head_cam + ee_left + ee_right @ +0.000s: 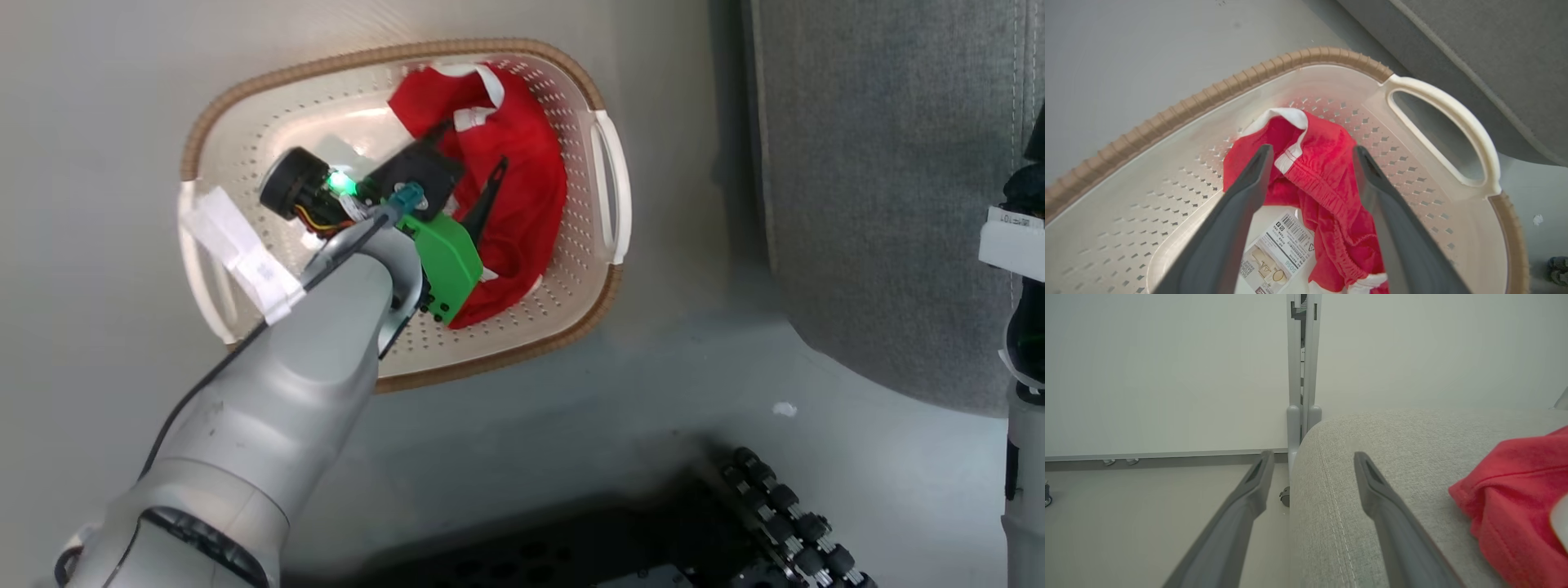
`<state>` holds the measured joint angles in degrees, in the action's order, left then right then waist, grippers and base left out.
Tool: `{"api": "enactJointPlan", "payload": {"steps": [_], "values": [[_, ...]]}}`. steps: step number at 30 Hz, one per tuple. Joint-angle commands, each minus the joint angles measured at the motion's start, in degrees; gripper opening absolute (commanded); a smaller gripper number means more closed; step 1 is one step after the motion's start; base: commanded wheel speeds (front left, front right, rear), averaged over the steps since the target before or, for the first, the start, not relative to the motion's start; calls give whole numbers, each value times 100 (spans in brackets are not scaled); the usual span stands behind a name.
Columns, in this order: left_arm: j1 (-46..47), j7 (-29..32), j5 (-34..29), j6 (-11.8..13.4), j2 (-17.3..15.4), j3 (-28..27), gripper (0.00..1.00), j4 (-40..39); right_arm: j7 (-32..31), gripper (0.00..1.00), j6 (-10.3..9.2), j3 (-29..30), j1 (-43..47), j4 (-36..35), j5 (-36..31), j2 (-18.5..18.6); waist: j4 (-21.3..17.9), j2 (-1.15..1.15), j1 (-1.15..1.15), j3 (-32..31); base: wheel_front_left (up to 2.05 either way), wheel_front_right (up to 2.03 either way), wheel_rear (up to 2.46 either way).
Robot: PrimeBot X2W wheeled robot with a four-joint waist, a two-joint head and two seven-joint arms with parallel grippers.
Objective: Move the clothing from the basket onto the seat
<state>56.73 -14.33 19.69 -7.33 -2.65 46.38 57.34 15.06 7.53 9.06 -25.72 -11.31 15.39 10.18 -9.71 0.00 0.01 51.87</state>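
Note:
The cream basket [245, 114] with its brown rim stands on the floor, and red clothing [522, 188] with white trim lies bunched in its right half. My left gripper [478, 184] reaches down into the basket just above the fabric, open. In the left wrist view its fingers [1249, 192] straddle the red clothing [1327, 179] and nothing is clamped between them. The grey seat [882, 180] fills the right side. My right gripper [1310, 457] hangs open over the seat's edge [1355, 498], with another red garment [1515, 498] lying on the cushion to its right.
A paper label [1278, 253] lies on the basket bottom. A white handle [1449, 122] faces the sofa. A white wall and a grey folding stand [1302, 375] sit beyond the seat. My black base [735, 523] is at the bottom, with bare floor [82, 245] left of the basket.

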Motion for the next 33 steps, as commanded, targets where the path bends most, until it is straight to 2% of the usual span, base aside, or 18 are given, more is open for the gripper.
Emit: {"api": "enactJointPlan", "payload": {"steps": [1,6,10,16,21,24,25,26,27,33], "values": [[220,67,78,-25,-42,116,100,113,17,100,-8,-37,-95,-66,-46,-25,-437,0,-1,477,0,0,0],[620,225,324,-21,-45,511,100,534,17,100,-8,-81,-139,-163,77,-111,-636,0,-1,656,0,0,0],[942,244,354,-15,-85,570,100,1002,17,100,-8,-115,-186,-292,93,-67,-743,0,-1,781,0,0,0],[1216,214,364,239,-71,550,100,1417,17,100,-8,-182,-212,-495,50,-16,-869,0,-1,923,0,0,0],[1302,149,417,152,-53,597,100,1473,17,100,-8,-192,-206,-572,19,-4,-910,0,-1,999,0,0,0],[1283,327,469,45,-42,708,100,1521,17,100,-8,-215,-148,-585,-7,-15,-939,0,-1,1000,0,0,0],[1286,352,486,31,-39,736,74,1526,17,100,-8,-225,-133,-582,-20,-15,-947,0,-1,994,0,0,0],[1291,346,504,29,-38,751,27,1532,17,100,-8,-234,-119,-582,-32,-16,-953,0,-1,989,0,0,0],[1302,329,534,20,-38,760,0,1538,17,100,-8,-232,-106,-584,-39,-20,-960,0,-1,983,0,0,0],[1375,212,632,-7,-37,792,0,1574,17,100,-8,-200,-145,-552,-37,-74,-993,0,-1,935,0,0,0]]}}
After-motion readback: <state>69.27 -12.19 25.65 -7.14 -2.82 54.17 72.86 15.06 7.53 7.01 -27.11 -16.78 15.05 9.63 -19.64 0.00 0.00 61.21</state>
